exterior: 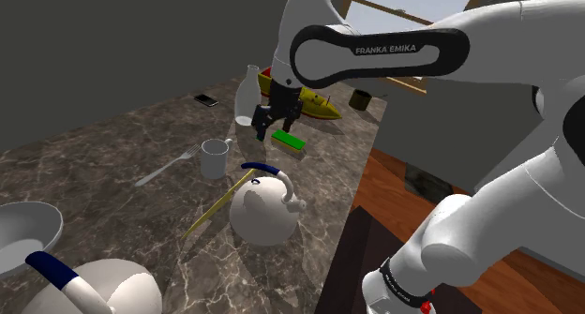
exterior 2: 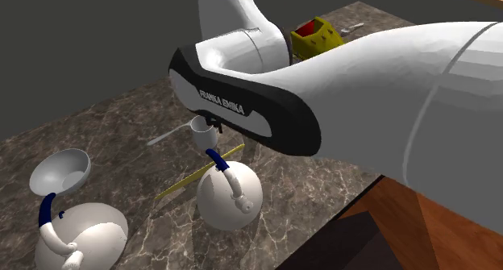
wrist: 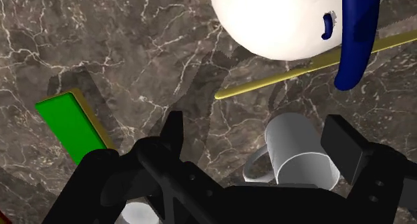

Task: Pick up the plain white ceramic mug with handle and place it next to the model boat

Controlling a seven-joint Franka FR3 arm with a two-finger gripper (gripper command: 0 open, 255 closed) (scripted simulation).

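The white mug [exterior: 215,157] stands upright on the dark marble counter, its handle toward the green block; it also appears as the mug [exterior 2: 202,134] and the mug [wrist: 301,156]. My black gripper [exterior: 277,111] hangs open above the counter, over the green block and apart from the mug. In the wrist view the gripper [wrist: 257,139] has its fingers wide apart, and the mug lies below, close to one finger [wrist: 344,139], untouched. The yellow model boat [exterior: 314,104] sits at the far end of the counter, seen too as the boat [exterior 2: 316,36].
A white teapot [exterior: 265,209] with a blue handle and a yellow stick [exterior: 220,201] lie near the mug. A fork [exterior: 169,165], green block [exterior: 290,141], white bottle [exterior: 247,95], phone [exterior: 206,100], bowl [exterior: 23,232] and second teapot [exterior: 103,284] share the counter. Its edge [exterior: 347,209] drops to wooden floor.
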